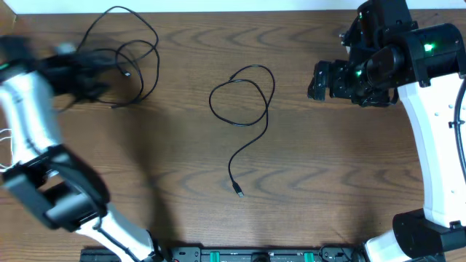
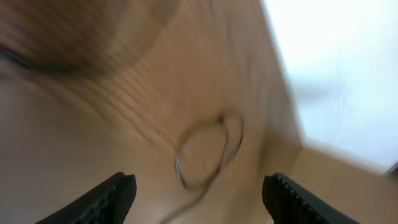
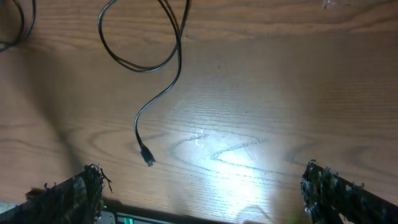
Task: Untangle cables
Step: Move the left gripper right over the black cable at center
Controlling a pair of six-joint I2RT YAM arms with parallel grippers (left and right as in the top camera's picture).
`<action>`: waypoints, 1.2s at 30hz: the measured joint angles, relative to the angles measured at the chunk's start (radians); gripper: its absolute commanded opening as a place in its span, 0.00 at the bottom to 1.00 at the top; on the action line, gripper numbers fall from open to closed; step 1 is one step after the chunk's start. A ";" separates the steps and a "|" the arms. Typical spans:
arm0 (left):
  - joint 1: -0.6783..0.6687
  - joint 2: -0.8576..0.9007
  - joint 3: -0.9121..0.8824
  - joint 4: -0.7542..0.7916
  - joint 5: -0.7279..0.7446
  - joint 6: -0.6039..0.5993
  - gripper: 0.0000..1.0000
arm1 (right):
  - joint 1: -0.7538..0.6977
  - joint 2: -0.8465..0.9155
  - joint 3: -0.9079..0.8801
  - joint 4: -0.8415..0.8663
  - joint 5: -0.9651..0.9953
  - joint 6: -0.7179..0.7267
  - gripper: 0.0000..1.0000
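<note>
One black cable point(image 1: 244, 94) lies in a loop at the table's middle, its tail running down to a plug point(image 1: 239, 193). A second black cable point(image 1: 131, 51) is loosely looped at the upper left. My left gripper point(image 1: 98, 73) is blurred by motion right beside that second cable. In the left wrist view a blurred cable loop point(image 2: 205, 152) lies on the wood ahead of my open left gripper point(image 2: 199, 205), and nothing is gripped. My right gripper point(image 1: 320, 80) hangs open at the upper right. Its wrist view shows the middle cable point(image 3: 143, 43) and plug point(image 3: 147, 157) beyond the open right gripper point(image 3: 202, 193).
The wooden table point(image 1: 328, 160) ends at the far edge point(image 1: 218, 6) just behind the upper-left cable. A black rail with green parts point(image 1: 255, 255) runs along the front edge. My white right arm point(image 1: 429, 145) stands along the right side.
</note>
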 measured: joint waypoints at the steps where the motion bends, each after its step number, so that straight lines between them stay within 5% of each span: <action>1: -0.060 0.000 -0.002 -0.016 -0.014 0.010 0.71 | 0.000 0.000 0.000 0.000 0.000 0.000 0.99; 7: -0.441 0.000 -0.010 -0.036 -0.331 0.013 0.71 | 0.000 0.000 0.000 0.000 0.000 0.000 0.99; 15: -0.789 0.050 -0.015 -0.011 -0.784 -0.163 0.71 | 0.000 0.000 0.000 0.000 0.000 0.000 0.99; 22: -0.813 0.149 -0.019 0.002 -0.844 -0.316 0.71 | 0.000 0.000 0.000 0.000 0.000 0.000 0.99; 36: -0.801 0.246 -0.020 0.002 -0.830 -0.385 0.71 | 0.000 0.000 0.000 0.000 0.000 0.000 0.99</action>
